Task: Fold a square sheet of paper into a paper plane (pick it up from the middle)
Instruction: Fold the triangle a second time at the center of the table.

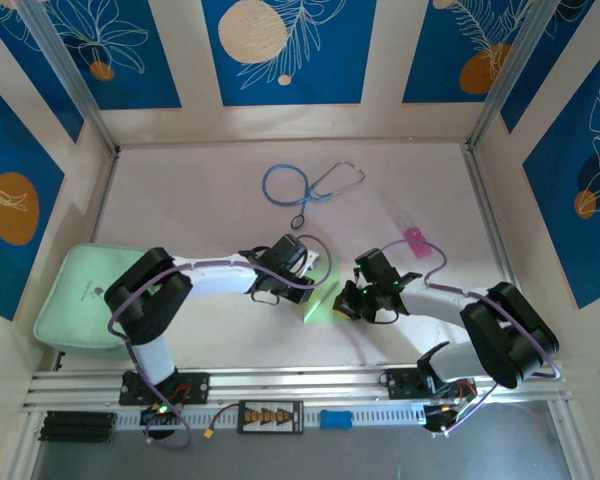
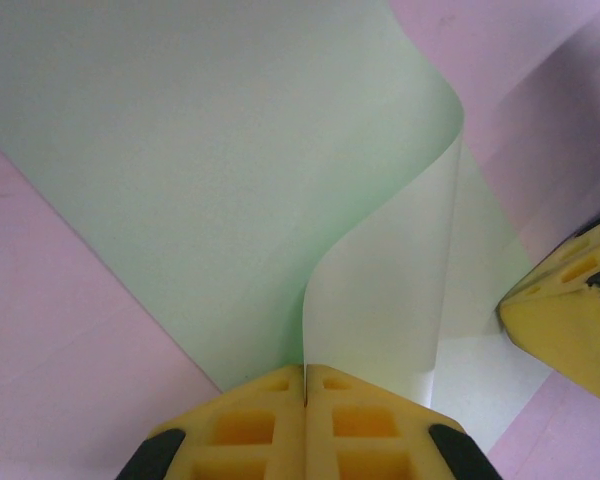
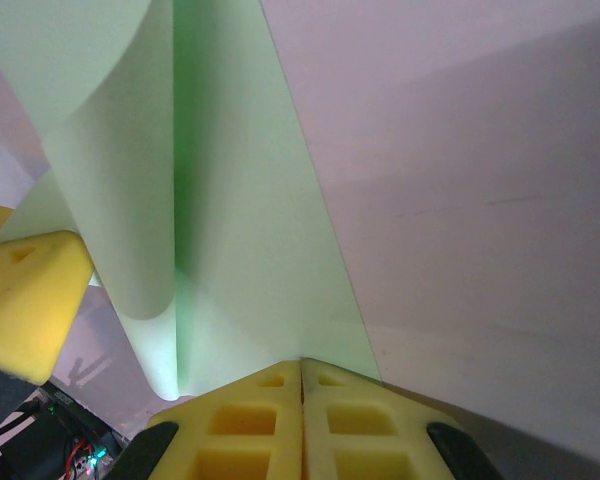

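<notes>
Between left hand (image 2: 305, 372) and right hand (image 3: 301, 365), square sheet of paper (image 2: 230, 180), curled, pinched

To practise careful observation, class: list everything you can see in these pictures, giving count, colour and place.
thin pale green paper sheet: one, pale green, on the table between the arms, one part curled up
thick mint-green rounded pad: one, mint green, table's left edge
blue-tubed stethoscope: one, blue and grey, far middle
small pink object: one, pink, right of centre
pale pink table: one, under everything
left arm's yellow fingers: two, shut on the sheet
right arm's yellow fingers: two, shut on the sheet's edge
</notes>
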`<state>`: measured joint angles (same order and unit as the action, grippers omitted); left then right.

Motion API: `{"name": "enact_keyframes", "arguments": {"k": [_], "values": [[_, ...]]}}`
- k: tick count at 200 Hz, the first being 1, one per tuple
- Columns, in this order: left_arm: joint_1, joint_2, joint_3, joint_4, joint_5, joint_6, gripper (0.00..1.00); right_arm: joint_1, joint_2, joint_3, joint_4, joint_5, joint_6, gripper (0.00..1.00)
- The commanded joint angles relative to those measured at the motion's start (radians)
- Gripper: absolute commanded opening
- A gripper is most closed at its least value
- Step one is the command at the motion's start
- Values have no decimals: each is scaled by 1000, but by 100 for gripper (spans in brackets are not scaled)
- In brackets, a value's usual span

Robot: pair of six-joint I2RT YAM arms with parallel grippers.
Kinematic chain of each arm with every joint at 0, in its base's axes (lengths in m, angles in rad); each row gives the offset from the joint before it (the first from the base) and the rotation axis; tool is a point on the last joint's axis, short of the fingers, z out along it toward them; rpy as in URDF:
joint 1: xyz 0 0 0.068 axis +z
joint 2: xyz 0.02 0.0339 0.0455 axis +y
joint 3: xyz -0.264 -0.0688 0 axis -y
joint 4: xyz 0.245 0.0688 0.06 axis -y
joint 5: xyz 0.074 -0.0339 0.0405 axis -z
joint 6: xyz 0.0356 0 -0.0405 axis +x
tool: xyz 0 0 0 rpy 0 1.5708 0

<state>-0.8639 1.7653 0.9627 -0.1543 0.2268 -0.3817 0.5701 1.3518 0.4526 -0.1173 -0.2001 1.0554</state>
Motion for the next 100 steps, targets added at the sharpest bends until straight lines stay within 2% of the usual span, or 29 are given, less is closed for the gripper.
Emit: {"name": "enact_keyframes", "arguments": {"k": [1,100], "values": [[14,19,34,-1,6,39,5,-1,0,0,-74,29,-12,9],[19,42,51,-26,-14,64,5,-4,1,3,-85,30,-17,9]]}}
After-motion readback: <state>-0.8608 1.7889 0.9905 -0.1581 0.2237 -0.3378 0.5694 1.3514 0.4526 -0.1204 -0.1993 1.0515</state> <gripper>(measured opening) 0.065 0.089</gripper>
